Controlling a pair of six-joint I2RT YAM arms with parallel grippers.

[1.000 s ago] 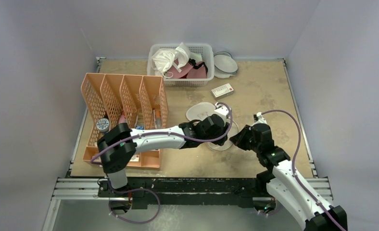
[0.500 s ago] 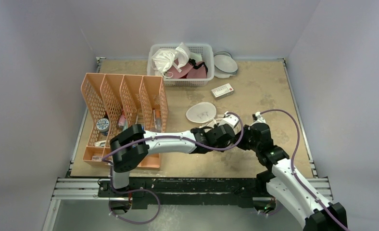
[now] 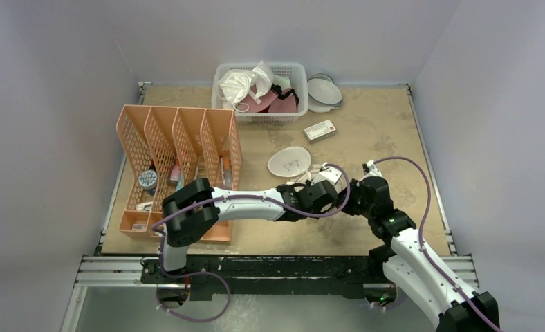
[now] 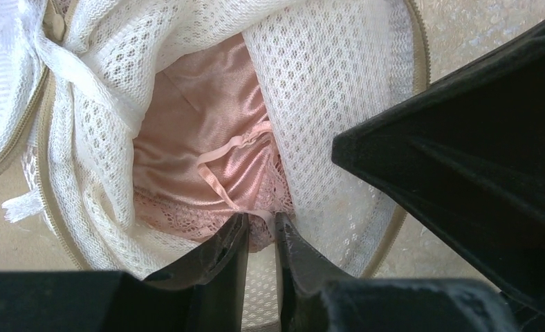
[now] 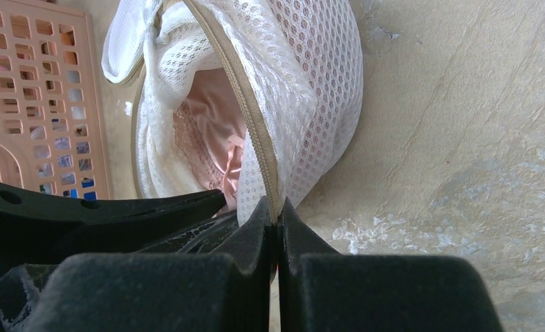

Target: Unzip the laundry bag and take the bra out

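Since a second ago the left arm has moved down, and the left gripper (image 4: 261, 227) now pokes into the open mouth of the white round mesh laundry bag (image 4: 325, 90). Its two black fingers are nearly together and closing on the lacy edge of the soft pale pink bra (image 4: 200, 117), which is smooth and shiny and lies inside the bag. The right gripper (image 5: 276, 207) is pressed tight on the bag's tan zip rim (image 5: 236, 90), and the holey mesh sits on the rough sandy table (image 5: 463, 138) near an orange plastic rack with square holes (image 5: 41, 90).
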